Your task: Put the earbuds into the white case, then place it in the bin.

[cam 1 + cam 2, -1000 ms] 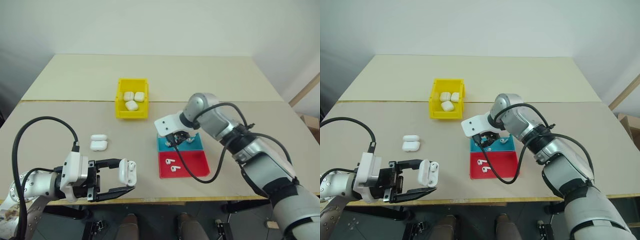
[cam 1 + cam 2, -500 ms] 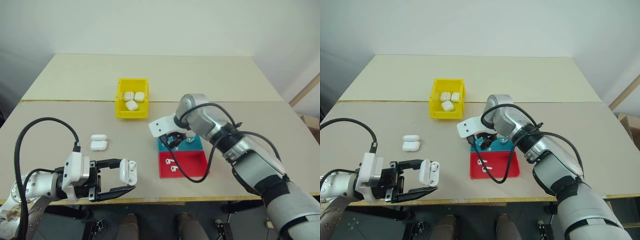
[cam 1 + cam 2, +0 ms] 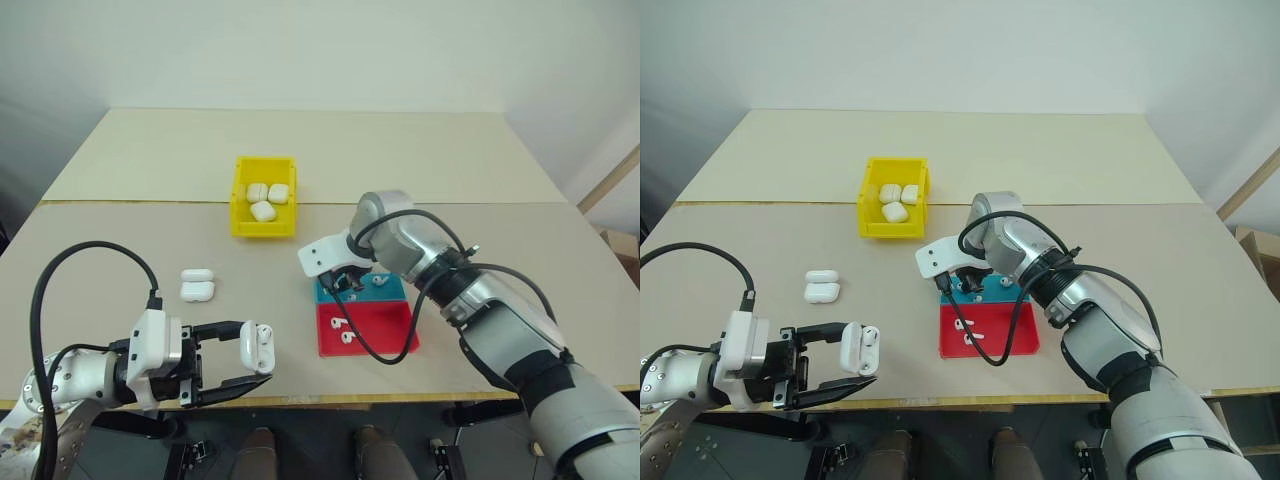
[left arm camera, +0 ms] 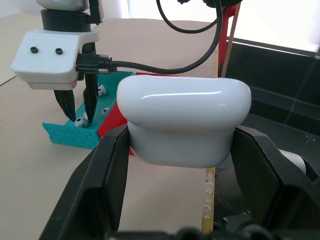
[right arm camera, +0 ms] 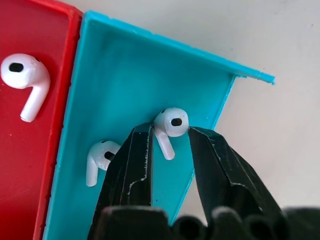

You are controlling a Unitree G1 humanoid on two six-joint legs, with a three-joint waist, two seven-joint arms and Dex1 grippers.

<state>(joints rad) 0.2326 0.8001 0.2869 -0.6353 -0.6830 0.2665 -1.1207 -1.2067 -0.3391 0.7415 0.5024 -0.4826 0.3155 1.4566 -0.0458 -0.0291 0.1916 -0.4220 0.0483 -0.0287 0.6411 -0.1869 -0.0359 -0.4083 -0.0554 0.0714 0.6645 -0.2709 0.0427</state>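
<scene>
My left gripper [image 3: 256, 357] hovers over the table's front edge, shut on the white case [image 3: 257, 344], whose lid stands open; the case [image 4: 182, 120] sits wedged between both fingers. My right gripper [image 3: 348, 285] points down into the blue tray [image 3: 392, 291]. Its two fingertips press on either side of an earbud [image 5: 171, 121] that lies on the tray floor. A second earbud [image 5: 97, 157] lies beside the left finger. More earbuds [image 3: 344, 330] rest in the red tray [image 3: 385, 325]. The yellow bin [image 3: 265, 229] stands farther back and holds three white cases.
Two more closed white cases [image 3: 197, 286] lie on the table left of the trays. A black cable loops from my right wrist over the red tray. The table's front edge runs just under my left gripper.
My right gripper's fingers have narrowed onto the earbud in the blue tray, and its wrist has swung a little left. My left gripper with the case has stayed put.
</scene>
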